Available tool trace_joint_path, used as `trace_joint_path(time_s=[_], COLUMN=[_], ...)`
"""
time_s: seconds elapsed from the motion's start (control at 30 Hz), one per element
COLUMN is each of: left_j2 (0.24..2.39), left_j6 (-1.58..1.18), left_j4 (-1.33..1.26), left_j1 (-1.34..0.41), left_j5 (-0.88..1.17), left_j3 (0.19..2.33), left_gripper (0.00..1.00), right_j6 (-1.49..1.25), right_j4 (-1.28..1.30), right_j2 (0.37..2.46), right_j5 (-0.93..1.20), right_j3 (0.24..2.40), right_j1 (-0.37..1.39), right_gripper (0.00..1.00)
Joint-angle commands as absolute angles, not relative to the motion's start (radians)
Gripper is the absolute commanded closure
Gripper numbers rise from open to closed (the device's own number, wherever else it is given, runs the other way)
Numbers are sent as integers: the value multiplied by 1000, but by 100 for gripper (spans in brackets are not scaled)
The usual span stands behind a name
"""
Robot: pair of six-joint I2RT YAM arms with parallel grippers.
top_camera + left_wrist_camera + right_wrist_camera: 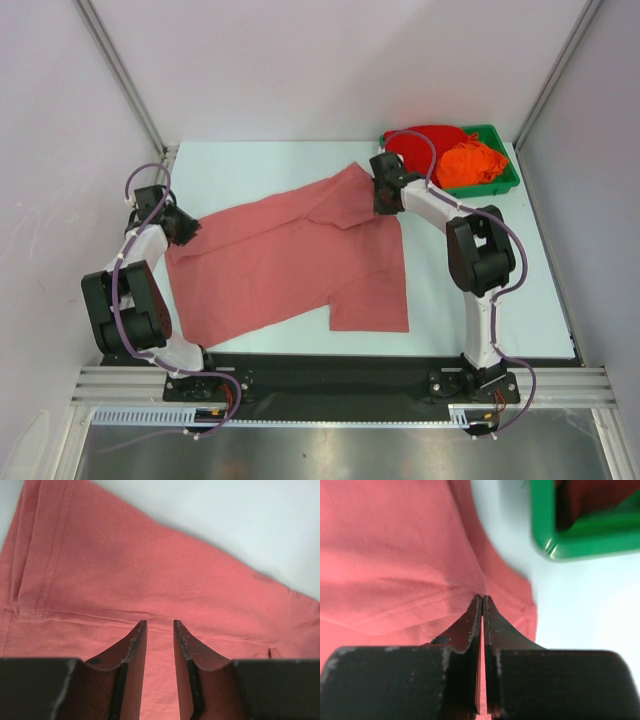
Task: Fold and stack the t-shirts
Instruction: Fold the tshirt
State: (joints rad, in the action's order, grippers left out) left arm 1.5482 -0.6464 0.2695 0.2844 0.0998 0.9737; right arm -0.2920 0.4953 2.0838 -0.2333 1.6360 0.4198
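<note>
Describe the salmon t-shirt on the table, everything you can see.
The salmon t-shirt is soft, matte knit cloth with stitched hems. It is spread mostly flat and slanted across the white table, lightly wrinkled and partly folded. The right gripper is shut on a hemmed edge at its far right corner, puckering the cloth there. The left gripper sits at the shirt's left edge, jaws apart over the cloth.

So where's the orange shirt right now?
From the top camera, the orange shirt is in the green tray at the far right corner of the table, right of the bright red shirt.
</note>
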Motion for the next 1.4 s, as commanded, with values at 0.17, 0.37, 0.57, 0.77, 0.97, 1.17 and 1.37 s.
trace_joint_path(time_s=[0.17, 0.37, 0.57, 0.77, 0.97, 1.17, 1.37], left_j2=[1511, 1502, 1508, 1505, 1506, 1500, 1500], left_j6=[-637, -629, -632, -632, -632, -629, -632], left_j4=[255, 261, 258, 258, 256, 259, 256], left_j1=[287, 287, 287, 288, 288, 288, 287], left_j5=[97, 84, 91, 87, 92, 87, 94], left_j3=[973, 980, 980, 980, 979, 980, 977], left_gripper=[67, 67, 67, 67, 67, 67, 67], right_j6=[-347, -371, -351, -365, -356, -307, -146], right_j4=[491, 483, 508, 502, 480, 505, 503], right_j2=[2036, 2019, 2013, 1982, 2005, 2011, 1962], right_j5=[-169, -212, -252, -244, -264, -371, -431], right_j3=[1586, 1549, 1554, 1525, 1523, 1545, 1586], right_j1=[454, 463, 449, 468, 454, 459, 594], right_gripper=[94, 93, 100, 100, 98, 58, 34])
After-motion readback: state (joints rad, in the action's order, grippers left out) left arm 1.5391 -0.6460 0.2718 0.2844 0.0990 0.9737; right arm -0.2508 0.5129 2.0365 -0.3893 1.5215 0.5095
